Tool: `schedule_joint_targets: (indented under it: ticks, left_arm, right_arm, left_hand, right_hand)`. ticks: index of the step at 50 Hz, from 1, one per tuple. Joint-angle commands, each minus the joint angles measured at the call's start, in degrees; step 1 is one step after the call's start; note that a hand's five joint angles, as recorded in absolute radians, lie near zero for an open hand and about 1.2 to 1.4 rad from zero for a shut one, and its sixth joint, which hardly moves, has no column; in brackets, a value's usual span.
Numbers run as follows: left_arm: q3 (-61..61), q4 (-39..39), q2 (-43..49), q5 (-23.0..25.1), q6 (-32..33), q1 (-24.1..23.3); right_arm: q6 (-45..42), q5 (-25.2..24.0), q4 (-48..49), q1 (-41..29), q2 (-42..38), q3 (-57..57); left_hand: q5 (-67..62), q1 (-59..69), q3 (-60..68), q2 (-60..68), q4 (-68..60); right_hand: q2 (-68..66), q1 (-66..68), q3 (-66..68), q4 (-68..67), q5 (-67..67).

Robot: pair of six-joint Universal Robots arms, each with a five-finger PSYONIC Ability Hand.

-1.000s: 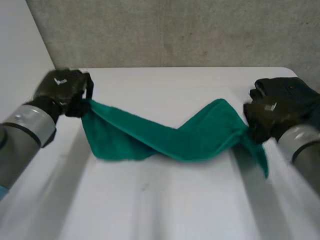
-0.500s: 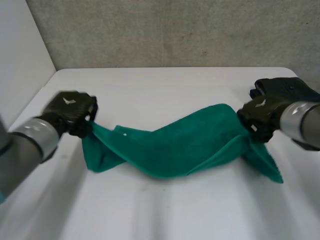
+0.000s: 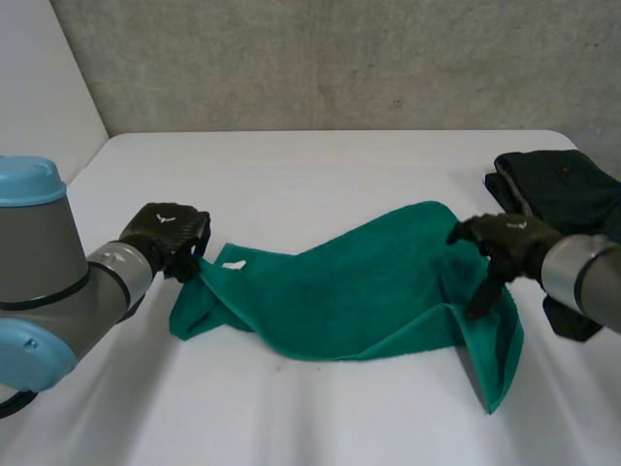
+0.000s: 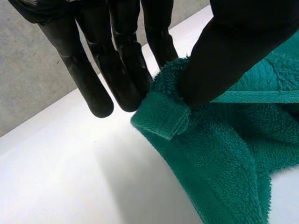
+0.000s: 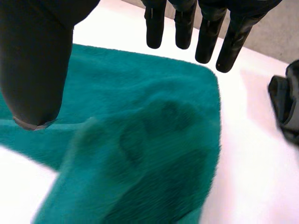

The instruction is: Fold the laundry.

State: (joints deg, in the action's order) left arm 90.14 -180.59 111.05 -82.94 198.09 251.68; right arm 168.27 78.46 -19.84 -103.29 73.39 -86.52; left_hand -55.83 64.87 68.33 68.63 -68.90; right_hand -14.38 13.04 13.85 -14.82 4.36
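A green towel [image 3: 349, 291] lies loosely bunched and twisted across the white table [image 3: 320, 165]. My left hand [image 3: 170, 233] is at the towel's left corner, low over the table. In the left wrist view the thumb and fingers [image 4: 121, 56] pinch that hemmed corner of the towel [image 4: 163, 116]. My right hand [image 3: 505, 238] hovers over the towel's right edge with fingers spread. In the right wrist view its straight fingers [image 5: 184, 28] and thumb stand apart above the towel [image 5: 140, 116], holding nothing. The towel's right end droops toward the table's front.
A pile of dark cloth [image 3: 558, 180] lies at the table's right side, just behind my right hand, and the right wrist view catches its edge [image 5: 287, 102]. A grey wall runs behind the table.
Both hands came down and nearer the table's front. My right hand opened and let go of the towel's right end, which dropped onto the table. The left hand kept its pinch.
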Motion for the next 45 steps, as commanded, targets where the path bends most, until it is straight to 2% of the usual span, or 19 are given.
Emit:
schedule_joint_targets:
  ticks: [1, 12, 18, 23, 24, 25, 30, 34, 36, 41, 45]
  left_arm:
    - [0.6, 0.0, -0.5, 0.1, 0.0, 0.3]
    - [0.8, -0.1, -0.5, 0.1, 0.0, 0.4]
    - [1.5, -0.1, -1.5, 0.1, 0.0, 0.4]
    - [2.6, -0.1, -2.9, 0.1, 0.0, 0.3]
    - [2.8, -0.1, -3.2, 0.1, 0.0, 0.3]
    - [3.4, 0.0, -4.1, 0.1, 0.0, 0.4]
    - [5.2, 0.2, -8.5, 0.3, 0.0, 0.4]
    - [6.6, 0.7, -13.7, 0.3, 0.1, 0.7]
    - [6.9, 1.0, -17.0, 0.2, 0.7, 0.8]
    - [8.6, 3.8, -24.0, 0.6, 2.3, 1.8]
    - [10.3, 8.5, -28.2, 1.0, 10.4, 4.2]
  right_arm:
    - [3.4, 1.0, 10.2, -0.1, 5.8, -15.0]
    - [3.4, 3.7, 19.5, -0.8, 4.4, -19.6]
    - [3.1, 7.2, 24.4, -0.4, -0.5, -18.4]
    - [2.5, 7.3, 25.3, -0.2, -3.6, -17.4]
    - [2.2, 7.3, 25.2, -0.2, -3.7, -17.1]
    - [2.1, 7.3, 25.2, -0.2, -3.5, -16.9]
    - [-0.5, 5.8, 24.0, 0.0, -0.8, -14.8]
    - [-7.6, 3.5, 17.0, -0.2, 8.0, -11.5]
    - [-14.1, 1.9, 9.8, -0.2, 11.8, -7.7]
    - [-27.2, 0.8, -4.8, 0.2, 14.2, 0.6]
    - [-37.5, 0.5, -15.5, 2.5, 15.4, 5.1]
  left_hand:
    - [-14.2, 15.1, 11.7, 11.4, -11.1]
    - [-14.2, 15.1, 11.7, 11.4, -11.1]
    - [-14.2, 15.1, 11.7, 11.4, -11.1]
    - [-14.2, 15.1, 11.7, 11.4, -11.1]
    - [-14.2, 15.1, 11.7, 11.4, -11.1]
    - [-14.2, 15.1, 11.7, 11.4, -11.1]
    - [-14.2, 15.1, 11.7, 11.4, -11.1]
    - [-14.2, 15.1, 11.7, 11.4, -11.1]
    - [-14.2, 15.1, 11.7, 11.4, -11.1]
    - [-14.2, 15.1, 11.7, 11.4, -11.1]
    - [-14.2, 15.1, 11.7, 11.4, -11.1]
  right_hand:
    - [1.9, -0.6, -1.4, 2.4, -1.9]
    - [-2.6, 3.9, 3.1, -2.2, 2.6]
    - [-13.3, 14.7, 13.9, -12.9, 13.4]
    - [-41.1, 42.4, 41.6, -40.6, 41.1]
    - [-57.1, 58.4, 57.6, -56.7, 57.1]
    - [-65.5, 66.9, 66.1, -65.1, 65.6]
    - [-65.6, 67.0, 66.1, -65.2, 65.6]
    - [-65.6, 67.0, 66.1, -65.2, 65.6]
    - [-65.6, 67.0, 66.1, -65.2, 65.6]
    - [-65.6, 67.0, 66.1, -65.2, 65.6]
    - [-65.6, 67.0, 66.1, -65.2, 65.6]
